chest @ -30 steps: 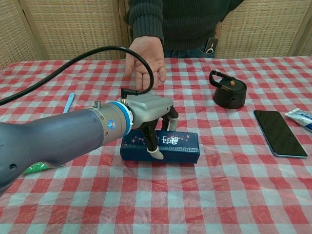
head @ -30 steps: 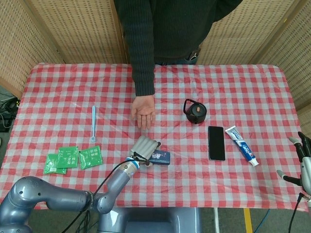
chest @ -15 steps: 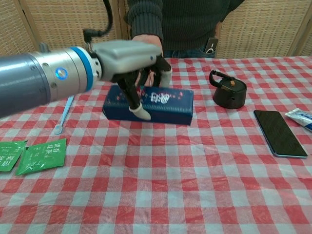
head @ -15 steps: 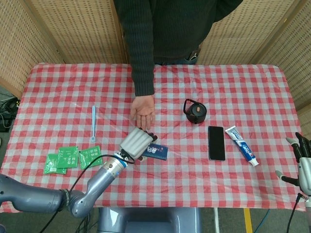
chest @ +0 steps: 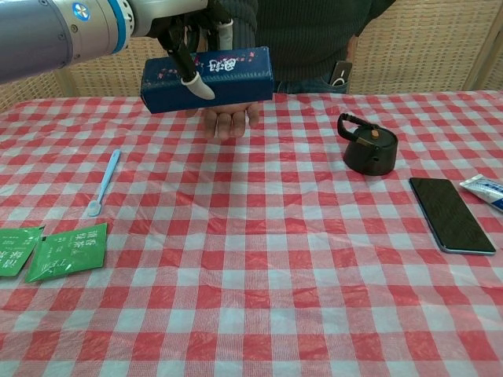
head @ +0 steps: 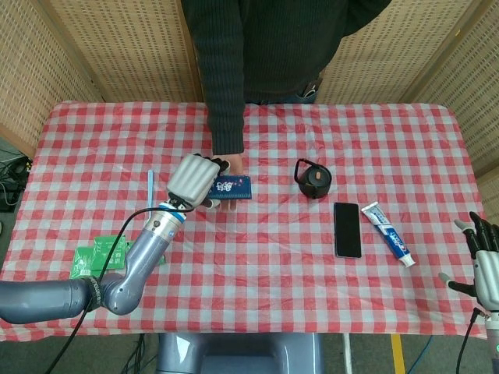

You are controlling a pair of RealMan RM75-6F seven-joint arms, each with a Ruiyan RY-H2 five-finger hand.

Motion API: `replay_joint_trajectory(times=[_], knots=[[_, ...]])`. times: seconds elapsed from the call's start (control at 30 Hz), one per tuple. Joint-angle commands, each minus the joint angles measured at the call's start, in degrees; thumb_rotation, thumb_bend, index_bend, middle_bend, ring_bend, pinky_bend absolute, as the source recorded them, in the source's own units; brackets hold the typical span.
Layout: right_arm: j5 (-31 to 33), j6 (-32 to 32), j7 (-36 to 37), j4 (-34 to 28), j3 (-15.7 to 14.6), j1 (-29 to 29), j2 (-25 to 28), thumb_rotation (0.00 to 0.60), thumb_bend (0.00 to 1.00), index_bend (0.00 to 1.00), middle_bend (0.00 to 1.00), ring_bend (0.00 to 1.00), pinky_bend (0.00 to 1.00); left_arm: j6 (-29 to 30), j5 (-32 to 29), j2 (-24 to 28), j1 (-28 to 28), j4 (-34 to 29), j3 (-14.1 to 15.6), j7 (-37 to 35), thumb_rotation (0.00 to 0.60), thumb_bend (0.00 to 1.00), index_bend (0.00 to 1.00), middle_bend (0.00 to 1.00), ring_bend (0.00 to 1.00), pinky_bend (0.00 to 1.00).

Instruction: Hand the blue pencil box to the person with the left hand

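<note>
Red-and-white checked cloth covers the table (chest: 314,314), wicker screens stand behind. Up in the air goes the blue pencil box (chest: 208,78), gripped from above by the left hand (head: 195,179), thumb across its front face, and it hangs right over the person's open palm (chest: 229,119). To the sides sit the black kettle (chest: 366,146), phone (chest: 450,214), toothpaste tube (head: 387,233), blue toothbrush (chest: 105,181) and green sachets (chest: 49,251). Right hand (head: 483,263) waits at the table edge, fingers spread, holding nothing.
</note>
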Motion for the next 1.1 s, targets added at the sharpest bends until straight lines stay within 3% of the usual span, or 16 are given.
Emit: replay_joint_trajectory(times=[0.03, 0.13, 0.2, 0.27, 0.33, 0.63, 0.83, 0.87, 0.93, 1.03, 1.1], knots=[[0.35, -0.19, 0.36, 0.18, 0.20, 0.09, 0.10, 0.600, 0.00, 0.16, 0.00, 0.00, 0.00, -0.72, -0.44, -1.62, -0.91, 2.89, 0.22, -0.66, 0.600, 0.16, 0.67, 0.50, 0.57, 0.52], [0.68, -0.30, 0.82, 0.35, 0.33, 0.07, 0.26, 0.600, 0.00, 0.16, 0.00, 0.00, 0.00, -1.13, -0.70, -2.96, -1.40, 4.76, 0.55, -1.08, 0.600, 0.11, 0.58, 0.40, 0.49, 0.45], [0.74, -0.29, 1.13, 0.40, 0.34, 0.00, 0.40, 0.600, 0.00, 0.16, 0.00, 0.00, 0.00, -1.66, -2.39, -3.27, -1.50, 4.48, 0.83, -0.79, 0.600, 0.04, 0.35, 0.17, 0.24, 0.28], [0.71, -0.23, 1.37, 0.45, 0.32, -0.08, 0.52, 0.600, 0.00, 0.16, 0.00, 0.00, 0.00, -1.00, -3.21, -2.80, -1.60, 2.81, 0.35, -0.59, 0.600, 0.00, 0.11, 0.02, 0.05, 0.12], [0.67, -0.20, 1.52, 0.45, 0.31, -0.10, 0.57, 0.600, 0.00, 0.16, 0.00, 0.00, 0.00, 0.08, -2.81, -2.46, -1.48, 1.68, 0.12, -0.57, 0.600, 0.00, 0.00, 0.00, 0.00, 0.02], [-0.14, 0.21, 1.91, 0.06, -0.01, -0.32, 0.89, 0.600, 0.00, 0.17, 0.00, 0.00, 0.00, 6.27, 2.86, 3.09, 1.13, -8.10, -1.68, -2.31, 0.600, 0.00, 0.00, 0.00, 0.00, 0.00], [-1.25, 0.51, 2.06, -0.18, -0.54, -0.49, 1.00, 0.600, 0.00, 0.16, 0.00, 0.00, 0.00, 14.43, 11.11, 14.72, 8.95, -20.70, 0.07, -3.10, 0.600, 0.00, 0.00, 0.00, 0.00, 0.00], [-1.69, 0.58, 2.08, -0.32, -0.76, -0.53, 0.99, 0.600, 0.00, 0.16, 0.00, 0.00, 0.00, 17.47, 12.89, 18.18, 12.51, -22.89, 1.67, -3.48, 0.600, 0.00, 0.00, 0.00, 0.00, 0.00], [-2.76, 1.13, 2.02, -0.88, -1.16, -0.74, 1.07, 0.600, 0.00, 0.16, 0.00, 0.00, 0.00, 23.82, 19.64, 24.69, 22.59, -25.57, 8.02, -9.33, 0.600, 0.00, 0.00, 0.00, 0.00, 0.00], [-3.54, 1.67, 1.76, -1.37, -1.41, -0.90, 1.13, 0.600, 0.00, 0.17, 0.00, 0.00, 0.00, 26.80, 27.83, 27.54, 30.87, -20.70, 14.09, -20.60, 0.600, 0.00, 0.00, 0.00, 0.00, 0.00], [-3.85, 1.84, 1.56, -1.59, -1.52, -0.94, 1.12, 0.600, 0.00, 0.17, 0.00, 0.00, 0.00, 28.54, 31.10, 27.37, 34.20, -17.02, 16.26, -25.93, 0.600, 0.00, 0.00, 0.00, 0.00, 0.00]])
